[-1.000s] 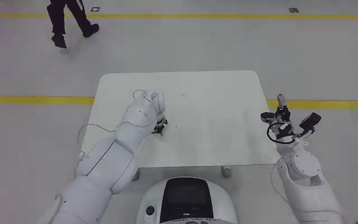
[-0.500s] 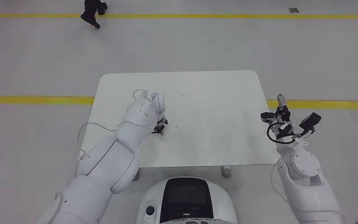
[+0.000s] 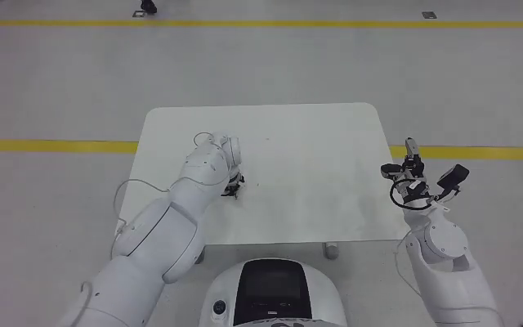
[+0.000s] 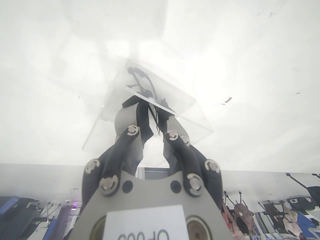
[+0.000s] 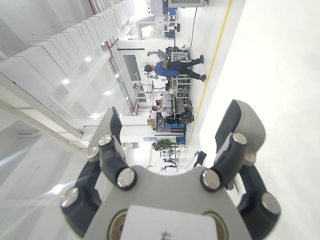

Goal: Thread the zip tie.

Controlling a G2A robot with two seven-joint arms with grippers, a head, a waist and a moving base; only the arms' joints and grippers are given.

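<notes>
1. White table [image 3: 327, 163] is sitting in front of the rig, and I am watching both arms from the top view.
2. I am seeing the left arm stretching over the left half of the table. The left gripper [image 3: 234, 188] is pointing down at the tabletop, nearer the front edge than the far edge.
3. In the left wrist view, the left gripper [image 4: 153, 106] is reaching into a clear box [image 4: 192, 118] that is resting flat on the white table [image 4: 225, 38].
4. The zip tie [image 4: 148, 93], thin and black, is lying inside that clear box. It is curving across the box floor and running right up against the tip of the left gripper.
5. I am checking the grip and cannot tell whether the left gripper is clamping the zip tie or just sitting around it. The box wall and glare are hiding the contact.
6. The right gripper [image 3: 404, 166] is hanging just off the right edge of the table, raised and well apart from the clear box and the zip tie.
7. In the right wrist view, the right gripper [image 5: 173, 111] is showing its jaws standing wide apart, with one dark ribbed pad [image 5: 116, 123] facing inward. It is pointing out toward the room, with the white table edge [image 5: 275, 51] running beside it.
</notes>
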